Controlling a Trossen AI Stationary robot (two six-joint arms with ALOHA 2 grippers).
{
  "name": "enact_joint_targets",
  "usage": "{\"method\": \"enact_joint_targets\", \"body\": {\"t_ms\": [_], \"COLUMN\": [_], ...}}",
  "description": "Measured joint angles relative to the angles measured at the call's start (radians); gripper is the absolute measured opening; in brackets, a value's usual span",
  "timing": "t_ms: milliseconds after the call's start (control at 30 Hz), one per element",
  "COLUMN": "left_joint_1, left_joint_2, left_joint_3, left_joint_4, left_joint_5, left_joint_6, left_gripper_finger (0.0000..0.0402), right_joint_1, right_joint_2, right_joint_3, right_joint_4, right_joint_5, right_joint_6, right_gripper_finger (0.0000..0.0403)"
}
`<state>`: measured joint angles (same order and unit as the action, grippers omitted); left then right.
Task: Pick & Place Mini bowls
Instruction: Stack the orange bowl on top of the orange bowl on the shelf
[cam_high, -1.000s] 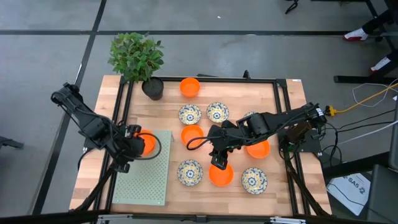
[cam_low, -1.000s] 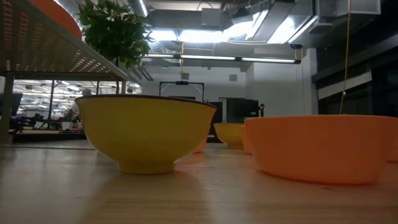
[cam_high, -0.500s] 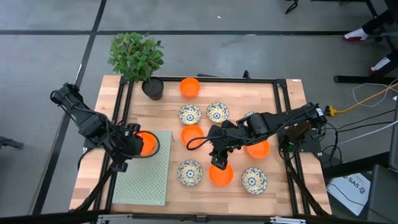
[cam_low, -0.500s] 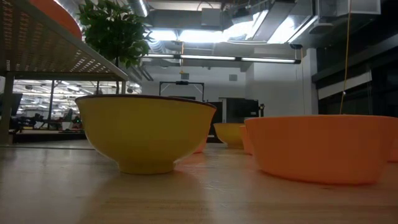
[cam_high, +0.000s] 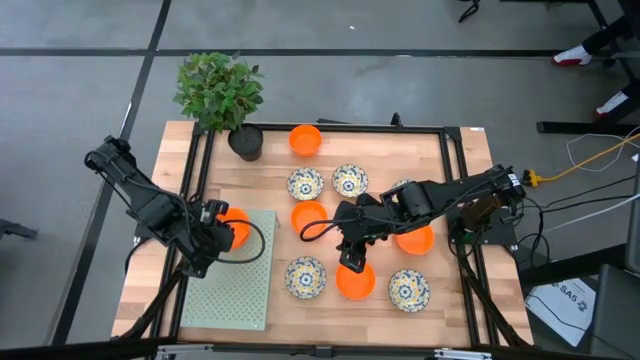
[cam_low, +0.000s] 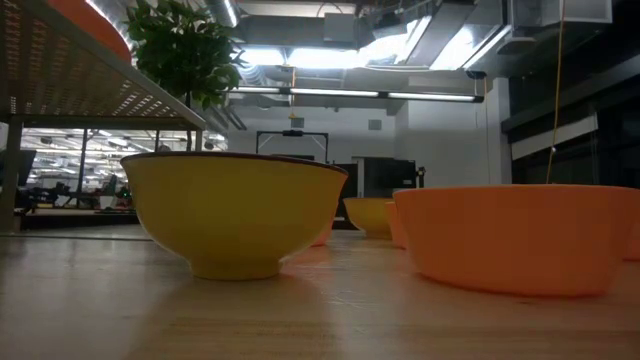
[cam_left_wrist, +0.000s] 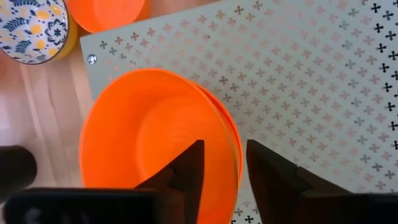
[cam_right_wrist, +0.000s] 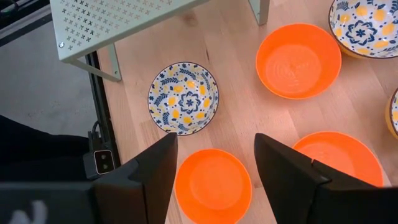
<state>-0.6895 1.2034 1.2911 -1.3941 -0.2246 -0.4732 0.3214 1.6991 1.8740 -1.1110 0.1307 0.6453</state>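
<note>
An orange mini bowl (cam_left_wrist: 149, 124) rests by its base on the pale green perforated shelf (cam_left_wrist: 311, 81) at the table's left; on one side its rim shows double, as of two nested bowls. My left gripper (cam_left_wrist: 225, 168) points down at it, mostly closed, one finger inside the bowl and one outside the rim. Over the table's middle my right gripper (cam_right_wrist: 214, 168) hovers open above another orange bowl (cam_right_wrist: 213, 186), touching nothing. More orange bowls (cam_high: 308, 215) and blue-and-yellow patterned bowls (cam_high: 305, 184) stand on the wood. My left gripper straddles the orange bowl's rim (cam_left_wrist: 231, 155) from above, one finger (cam_left_wrist: 186, 171) inside and the other (cam_left_wrist: 270, 177) outside. I cannot tell whether either finger touches the rim. The bowl sits on the shelf.
A potted plant (cam_high: 220, 92) in a black pot (cam_high: 245, 142) stands at the far left corner beside an orange bowl (cam_high: 305, 139). A black frame (cam_high: 455, 200) borders the table. Close to the low camera stand a yellow-sided bowl (cam_low: 235, 215) and an orange one (cam_low: 515, 240).
My left gripper has tipped a little over the orange bowl on the shelf and now covers more of it in the high view. The bowl stays on the shelf.
</note>
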Motion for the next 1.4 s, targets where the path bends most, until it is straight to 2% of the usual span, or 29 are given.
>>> {"method": "enact_joint_targets", "body": {"t_ms": [167, 233, 767, 1033, 1167, 1400], "left_joint_1": [0.000, 0.000, -0.017, -0.025, -0.038, -0.037], "left_joint_2": [0.000, 0.000, 0.001, 0.002, 0.002, 0.001], "left_joint_3": [0.000, 0.000, 0.022, -0.026, -0.026, -0.026], "left_joint_4": [0.004, 0.012, 0.034, 0.041, 0.043, 0.039], "left_joint_5": [0.016, 0.017, -0.054, -0.058, -0.115, -0.098], "left_joint_6": [-0.002, -0.003, -0.016, -0.095, -0.133, -0.153], "left_gripper_finger": [0.0027, 0.0009, 0.0003, 0.0002, 0.0003, 0.0007], "right_joint_1": [0.000, 0.000, 0.000, 0.000, 0.000, 0.000], "right_joint_2": [0.000, 0.000, 0.000, 0.000, 0.000, 0.000], "right_joint_3": [0.000, 0.000, 0.000, 0.000, 0.000, 0.000], "right_joint_4": [0.000, 0.000, -0.001, -0.001, -0.001, -0.001], "right_joint_5": [0.000, 0.000, 0.000, 0.000, 0.000, 0.000], "right_joint_6": [0.000, 0.000, -0.003, -0.025, -0.025, -0.025], "right_gripper_finger": [0.0213, 0.0213, 0.0213, 0.0213, 0.0213, 0.0213]}}
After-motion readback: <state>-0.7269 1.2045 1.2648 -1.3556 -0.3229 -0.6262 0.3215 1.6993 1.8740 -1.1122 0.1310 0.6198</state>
